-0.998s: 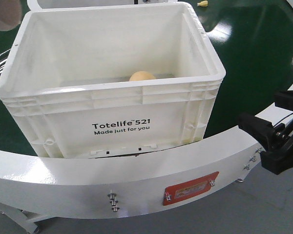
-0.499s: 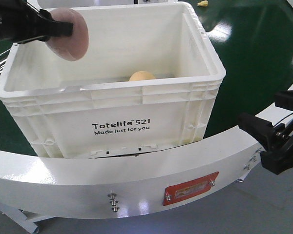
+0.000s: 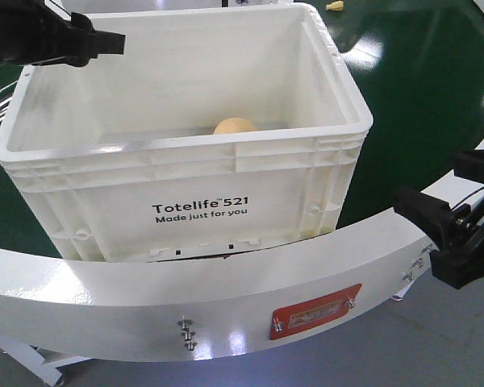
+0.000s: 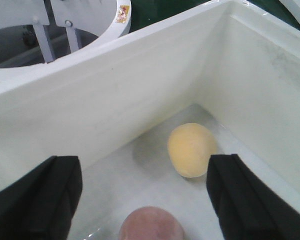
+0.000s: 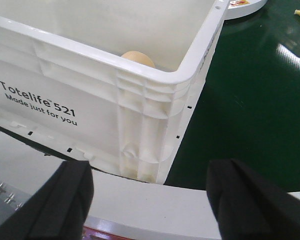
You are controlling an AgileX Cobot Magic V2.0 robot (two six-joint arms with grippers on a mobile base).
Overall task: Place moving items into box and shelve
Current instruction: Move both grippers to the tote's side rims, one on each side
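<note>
Pink fruit [image 4: 151,226] from left gripper [image 4: 145,162] into box [image 4: 115,85]

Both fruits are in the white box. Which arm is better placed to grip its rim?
Left, probably: the left gripper hovers open over the box rim at its left rear corner. The right gripper, also open, sits outside, lower down.

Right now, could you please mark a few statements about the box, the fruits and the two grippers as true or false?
1. The yellow fruit and the pink fruit both lie inside the box. True.
2. The left gripper holds the pink fruit. False: it is open and empty above the box.
3. The right gripper reaches into the box. False: it is open outside the box, over the white rail.
4. The box bears the print "Totelife 521". True.
</note>
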